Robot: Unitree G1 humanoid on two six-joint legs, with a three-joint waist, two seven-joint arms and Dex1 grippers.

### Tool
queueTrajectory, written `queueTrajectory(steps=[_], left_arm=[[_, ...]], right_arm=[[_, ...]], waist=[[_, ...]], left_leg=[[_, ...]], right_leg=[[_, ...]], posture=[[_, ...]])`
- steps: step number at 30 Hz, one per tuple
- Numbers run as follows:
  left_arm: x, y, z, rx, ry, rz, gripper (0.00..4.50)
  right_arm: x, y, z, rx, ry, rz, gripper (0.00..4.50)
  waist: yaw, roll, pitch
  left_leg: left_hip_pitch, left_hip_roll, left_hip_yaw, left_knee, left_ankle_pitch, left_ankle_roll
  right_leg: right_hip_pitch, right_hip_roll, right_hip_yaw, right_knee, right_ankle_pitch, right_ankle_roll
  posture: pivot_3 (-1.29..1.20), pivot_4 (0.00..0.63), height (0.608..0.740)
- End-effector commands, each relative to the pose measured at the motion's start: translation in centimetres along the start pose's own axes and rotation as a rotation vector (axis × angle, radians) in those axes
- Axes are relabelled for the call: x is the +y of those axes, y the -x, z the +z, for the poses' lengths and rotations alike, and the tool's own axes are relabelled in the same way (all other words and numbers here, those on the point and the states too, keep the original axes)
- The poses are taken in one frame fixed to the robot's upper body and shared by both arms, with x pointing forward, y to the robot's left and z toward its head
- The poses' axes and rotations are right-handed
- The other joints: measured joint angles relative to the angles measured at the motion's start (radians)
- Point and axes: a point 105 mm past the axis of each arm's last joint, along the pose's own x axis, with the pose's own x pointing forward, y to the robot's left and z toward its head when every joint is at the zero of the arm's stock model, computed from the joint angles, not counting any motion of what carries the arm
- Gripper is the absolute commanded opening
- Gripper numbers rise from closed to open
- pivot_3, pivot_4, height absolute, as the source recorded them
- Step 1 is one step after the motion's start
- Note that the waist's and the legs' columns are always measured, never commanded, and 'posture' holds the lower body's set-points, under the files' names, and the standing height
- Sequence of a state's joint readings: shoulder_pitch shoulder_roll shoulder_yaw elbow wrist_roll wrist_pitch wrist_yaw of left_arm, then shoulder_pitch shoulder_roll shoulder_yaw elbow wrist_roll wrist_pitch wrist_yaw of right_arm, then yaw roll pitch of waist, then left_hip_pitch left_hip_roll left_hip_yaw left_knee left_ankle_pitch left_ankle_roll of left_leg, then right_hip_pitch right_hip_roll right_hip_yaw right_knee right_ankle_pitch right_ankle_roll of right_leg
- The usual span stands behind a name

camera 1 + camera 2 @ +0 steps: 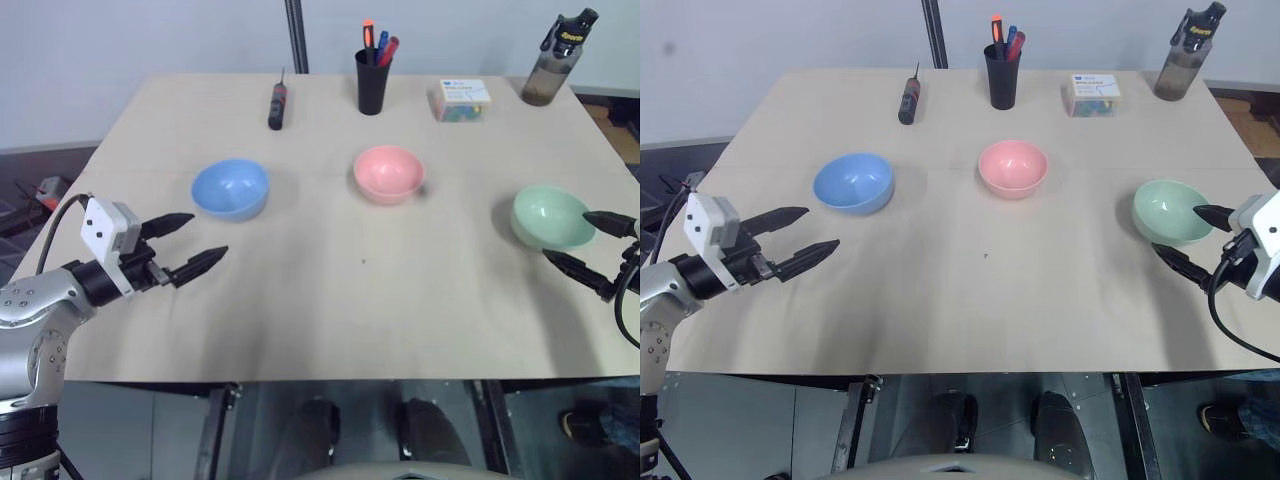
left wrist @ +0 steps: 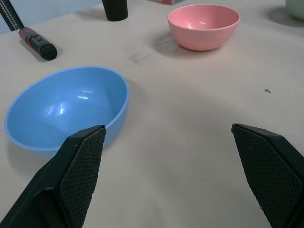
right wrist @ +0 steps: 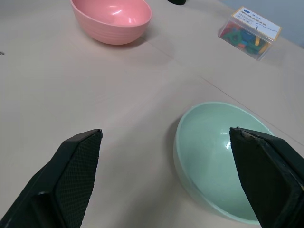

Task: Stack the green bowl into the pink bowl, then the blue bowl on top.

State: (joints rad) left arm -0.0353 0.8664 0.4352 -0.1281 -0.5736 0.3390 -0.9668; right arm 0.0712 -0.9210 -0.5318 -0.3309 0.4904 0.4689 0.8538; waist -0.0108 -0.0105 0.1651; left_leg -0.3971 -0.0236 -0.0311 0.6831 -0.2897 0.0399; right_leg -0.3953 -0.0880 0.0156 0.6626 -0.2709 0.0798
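Three bowls stand apart on the light wooden table [image 1: 330, 300]. The blue bowl [image 1: 231, 188] is at the left, the pink bowl [image 1: 388, 173] in the middle, the green bowl [image 1: 551, 216] at the right. My left gripper [image 1: 194, 242] is open, hovering just in front of and to the left of the blue bowl [image 2: 66, 108], holding nothing. My right gripper [image 1: 592, 248] is open beside the green bowl [image 3: 223, 159], one fingertip over its right rim, the other in front of it. All three bowls sit upright and empty.
Along the back of the table are a black screwdriver [image 1: 277, 104], a black cup with pens [image 1: 372, 78], a small clear box of clips [image 1: 461, 100] and a dark water bottle [image 1: 556, 60]. A metal pole [image 1: 295, 35] rises behind the table.
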Motion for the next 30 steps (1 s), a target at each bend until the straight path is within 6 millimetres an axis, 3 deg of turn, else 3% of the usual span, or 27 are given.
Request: queueTrajectory(steps=[1,9,13,17,23,26,28,30], left_arm=[[0.0,-0.1,2.1,-0.053,-0.053,-0.005,4.50],[-1.9,-2.1,3.2,-0.129,-0.069,-0.080,4.50],[-3.8,-3.4,3.8,-0.175,-0.084,-0.160,4.50],[-5.9,-4.4,4.3,-0.210,-0.112,-0.230,4.50],[-6.7,-4.6,4.3,-0.217,-0.113,-0.201,4.50],[-7.5,-3.7,5.0,-0.255,-0.051,-0.235,4.50],[-7.1,-3.2,5.3,-0.263,-0.078,-0.163,4.50],[-6.3,-2.8,5.4,-0.271,-0.086,-0.080,4.50]], right_arm=[[-0.5,0.1,1.3,-0.023,0.042,-0.014,4.49],[0.2,-2.5,2.2,-0.056,0.048,0.039,4.49],[1.9,-7.2,3.3,-0.109,0.106,0.129,4.49],[3.7,-13.3,4.9,-0.184,0.136,0.190,4.49],[8.3,-21.2,6.6,-0.201,0.287,0.351,4.49],[9.8,-23.1,6.9,-0.196,0.340,0.415,4.49],[10.4,-24.1,7.4,-0.199,0.357,0.430,4.49],[10.6,-24.8,7.7,-0.199,0.363,0.435,3.98]], waist=[[0.000,0.000,0.000],[-0.001,0.000,0.000],[-0.008,0.000,0.000],[-0.013,0.000,0.000],[-0.023,0.000,0.001],[-0.028,0.000,0.001],[-0.027,0.000,0.001],[-0.028,0.000,0.001]], left_leg=[[0.000,0.000,0.000,0.000,0.000,0.000],[0.000,0.000,0.000,0.000,0.001,-0.003],[0.000,0.000,0.002,0.000,0.002,-0.004],[0.001,0.000,0.002,0.000,0.003,-0.004],[-0.003,-0.001,0.002,-0.001,0.003,-0.005],[-0.005,-0.001,0.001,-0.001,0.003,-0.005],[-0.005,-0.001,0.001,-0.001,0.003,-0.005],[-0.005,-0.001,0.000,-0.001,0.003,-0.005]], right_leg=[[0.000,0.000,0.000,0.000,0.000,0.000],[0.000,0.000,0.000,0.000,0.000,0.000],[0.000,0.000,0.001,0.000,0.000,0.000],[-0.001,0.001,0.001,0.001,0.000,0.000],[-0.005,0.001,0.001,0.000,0.000,0.000],[-0.007,0.001,0.001,0.000,0.000,0.000],[-0.007,0.001,0.000,0.000,0.000,0.000],[-0.007,0.001,0.000,-0.001,0.000,0.000]], posture=[[0.00,0.150,0.740],[0.00,0.150,0.740],[0.00,0.150,0.740],[0.00,0.150,0.740],[0.00,0.150,0.740],[0.00,0.150,0.740],[0.00,0.150,0.740],[0.00,0.150,0.740]])
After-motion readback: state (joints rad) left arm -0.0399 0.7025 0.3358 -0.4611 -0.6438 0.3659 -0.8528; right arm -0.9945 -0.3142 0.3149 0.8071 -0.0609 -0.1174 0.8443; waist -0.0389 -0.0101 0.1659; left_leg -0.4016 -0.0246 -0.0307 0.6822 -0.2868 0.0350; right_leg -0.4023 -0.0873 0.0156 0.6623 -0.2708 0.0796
